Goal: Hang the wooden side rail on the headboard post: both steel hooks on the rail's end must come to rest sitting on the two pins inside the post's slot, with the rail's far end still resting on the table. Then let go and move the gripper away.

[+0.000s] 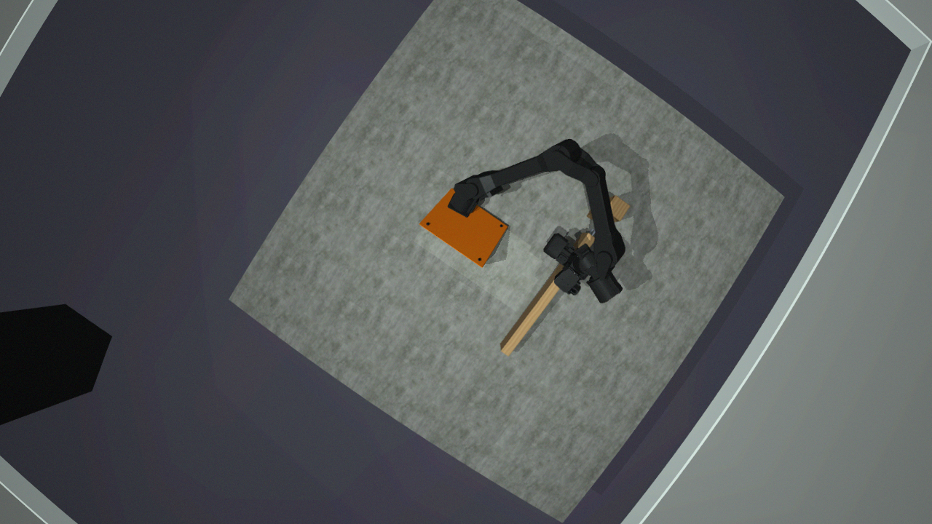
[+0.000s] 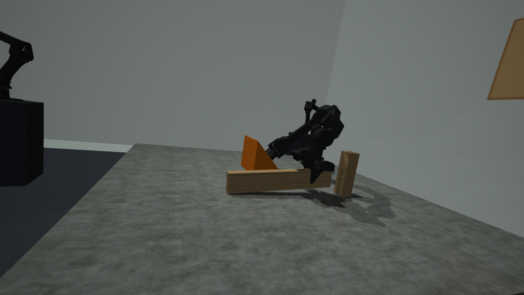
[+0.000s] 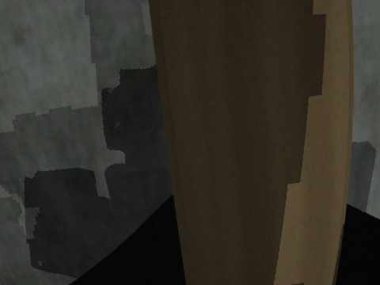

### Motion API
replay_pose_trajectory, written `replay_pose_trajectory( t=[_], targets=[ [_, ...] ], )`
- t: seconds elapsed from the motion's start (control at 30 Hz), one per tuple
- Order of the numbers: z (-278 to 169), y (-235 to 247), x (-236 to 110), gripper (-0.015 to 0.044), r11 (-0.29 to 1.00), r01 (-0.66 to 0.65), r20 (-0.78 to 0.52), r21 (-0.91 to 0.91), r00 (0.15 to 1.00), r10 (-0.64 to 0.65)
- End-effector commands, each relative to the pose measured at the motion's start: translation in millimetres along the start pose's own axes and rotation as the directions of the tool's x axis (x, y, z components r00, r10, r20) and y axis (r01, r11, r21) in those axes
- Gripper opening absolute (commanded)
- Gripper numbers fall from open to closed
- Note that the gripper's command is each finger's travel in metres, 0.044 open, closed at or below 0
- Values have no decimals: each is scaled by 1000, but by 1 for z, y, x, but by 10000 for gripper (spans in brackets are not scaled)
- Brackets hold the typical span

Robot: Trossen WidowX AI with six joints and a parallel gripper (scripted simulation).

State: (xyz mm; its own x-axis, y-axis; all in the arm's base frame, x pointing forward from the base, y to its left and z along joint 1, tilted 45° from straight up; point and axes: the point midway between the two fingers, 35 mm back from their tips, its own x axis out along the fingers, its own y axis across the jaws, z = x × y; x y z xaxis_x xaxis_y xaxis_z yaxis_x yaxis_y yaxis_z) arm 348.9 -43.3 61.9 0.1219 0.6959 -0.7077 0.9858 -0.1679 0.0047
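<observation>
The wooden side rail (image 1: pixel 528 318) (image 2: pixel 269 180) (image 3: pixel 248 138) lies long across the table. Its far end rests on the table and its hook end is raised a little, close to the headboard post (image 2: pixel 346 173) (image 1: pixel 620 209). The post stands upright, with its slot and pins facing the rail. My gripper (image 2: pixel 319 171) (image 1: pixel 573 263) is shut on the rail near its hook end. In the exterior view a small gap shows between the rail's end and the post. The steel hooks are barely visible. In the wrist view the rail fills the middle, mostly in shadow.
An orange plate (image 1: pixel 464 229) (image 2: pixel 254 155) carries the arm's base, left of the rail. A black block with another arm (image 2: pixel 18 139) stands off the table at far left. Grey walls close the room at the back and right.
</observation>
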Motion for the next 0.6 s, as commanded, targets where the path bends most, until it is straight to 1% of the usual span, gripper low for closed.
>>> replay_pose_trajectory(
  t=[0.0,0.57],
  targets=[
    [-1,0,-3,0,1000,-8,3,1,1000,8],
    [-3,2,-4,0,1000,-8,3,1,1000,8]
  ],
)
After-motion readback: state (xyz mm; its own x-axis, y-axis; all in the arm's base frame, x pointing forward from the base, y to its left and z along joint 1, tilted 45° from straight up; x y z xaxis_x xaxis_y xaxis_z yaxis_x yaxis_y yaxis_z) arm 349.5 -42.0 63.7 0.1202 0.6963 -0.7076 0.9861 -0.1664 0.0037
